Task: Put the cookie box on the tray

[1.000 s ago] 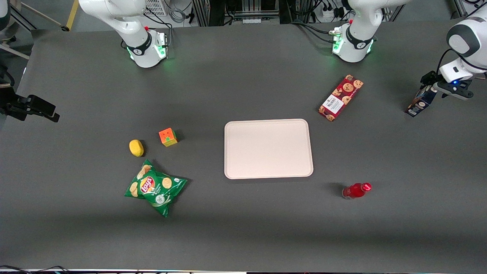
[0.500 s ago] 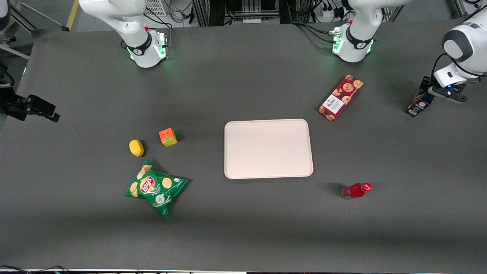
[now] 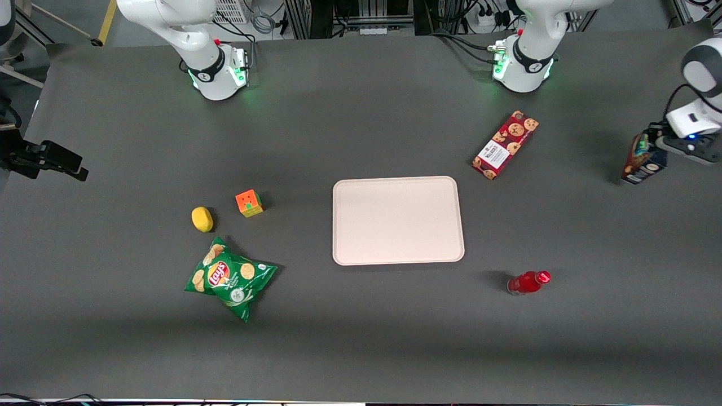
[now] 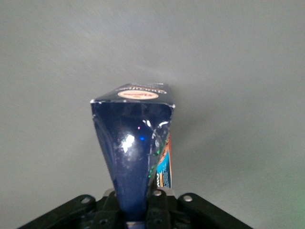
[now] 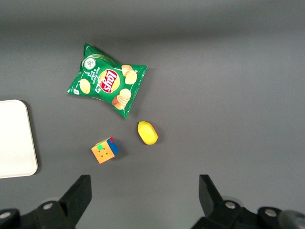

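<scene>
Clamping the cookie box [image 3: 643, 164] at one end, the pincer [image 3: 657, 144] holds it over the desk [image 3: 361, 338] at the working arm's end, well apart from the tray [image 3: 398, 220]. Glossy dark blue, its squeezed panel is dented, with an orange-and-white oval mark on the end flap.

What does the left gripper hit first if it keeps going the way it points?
Likely bare grey tabletop. The left gripper, at the working arm's end, is shut on the small dark blue cookie box, which would touch first; depth unclear.
</scene>
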Robot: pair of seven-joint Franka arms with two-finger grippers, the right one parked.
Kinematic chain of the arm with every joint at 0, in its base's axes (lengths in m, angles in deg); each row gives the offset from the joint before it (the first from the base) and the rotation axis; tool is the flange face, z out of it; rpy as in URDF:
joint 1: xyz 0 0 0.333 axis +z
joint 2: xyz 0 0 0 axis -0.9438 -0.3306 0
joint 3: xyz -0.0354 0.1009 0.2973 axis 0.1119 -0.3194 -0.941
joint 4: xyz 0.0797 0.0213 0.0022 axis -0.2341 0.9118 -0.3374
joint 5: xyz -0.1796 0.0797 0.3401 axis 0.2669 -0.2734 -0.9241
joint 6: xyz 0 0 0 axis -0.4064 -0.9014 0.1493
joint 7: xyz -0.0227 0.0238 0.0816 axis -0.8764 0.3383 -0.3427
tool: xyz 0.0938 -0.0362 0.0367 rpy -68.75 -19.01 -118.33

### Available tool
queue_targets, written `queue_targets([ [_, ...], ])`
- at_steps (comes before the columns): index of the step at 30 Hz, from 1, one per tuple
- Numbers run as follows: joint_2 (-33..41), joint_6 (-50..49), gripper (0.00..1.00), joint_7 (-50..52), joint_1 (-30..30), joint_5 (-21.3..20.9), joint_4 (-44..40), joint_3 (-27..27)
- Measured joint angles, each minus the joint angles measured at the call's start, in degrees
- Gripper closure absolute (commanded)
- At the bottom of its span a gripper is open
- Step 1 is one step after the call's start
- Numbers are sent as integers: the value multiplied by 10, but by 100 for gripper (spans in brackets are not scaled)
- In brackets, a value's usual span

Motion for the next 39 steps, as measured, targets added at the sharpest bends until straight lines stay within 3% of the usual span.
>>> queue_targets([
  [13, 51, -302, 100, 3, -33, 19, -230, 35],
  [23, 47, -349, 100, 42, -37, 21, -276, 70],
  [27, 47, -408, 100, 117, -38, 30, -305, 117],
  [33, 47, -504, 100, 286, -41, 58, -365, 233],
  [39, 47, -536, 100, 451, -43, 91, -389, 335],
])
